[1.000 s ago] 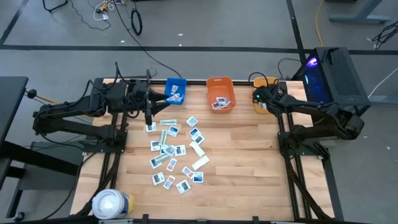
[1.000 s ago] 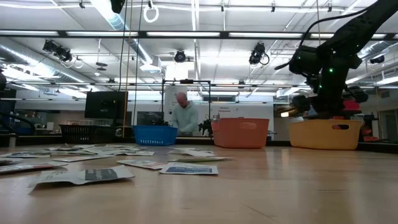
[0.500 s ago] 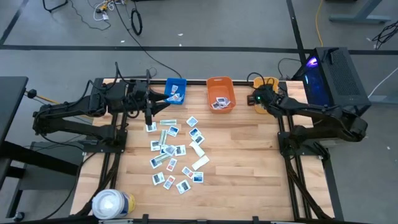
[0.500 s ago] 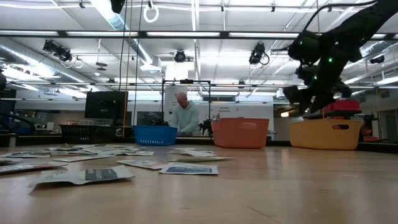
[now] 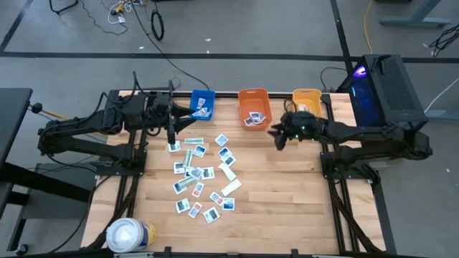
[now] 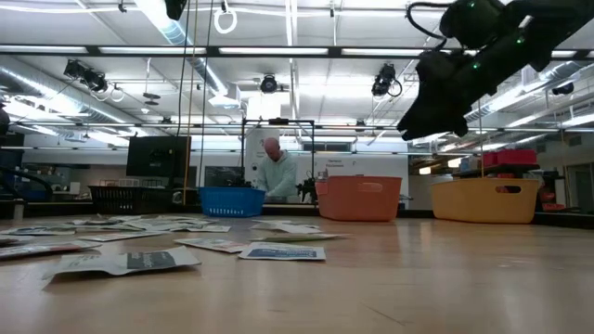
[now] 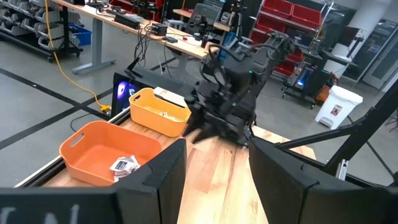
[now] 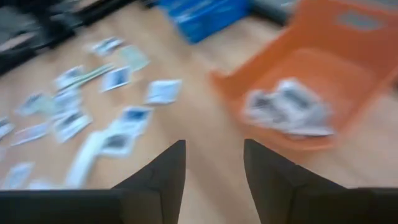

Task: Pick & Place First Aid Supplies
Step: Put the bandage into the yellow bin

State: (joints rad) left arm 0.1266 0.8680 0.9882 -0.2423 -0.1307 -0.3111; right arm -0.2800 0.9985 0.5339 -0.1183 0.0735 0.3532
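Nearby, orange bin [image 5: 254, 107] beside packets [image 5: 203, 174].

high: straight down | low: level at tabletop | both share orange bin [image 5: 254, 109]

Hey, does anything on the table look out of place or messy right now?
Only the packets: they lie loose across the table's middle, some overlapping and skewed, unsorted. The blue bin, orange bin and yellow bin stand upright in a row. Nothing looks spilled or damaged.
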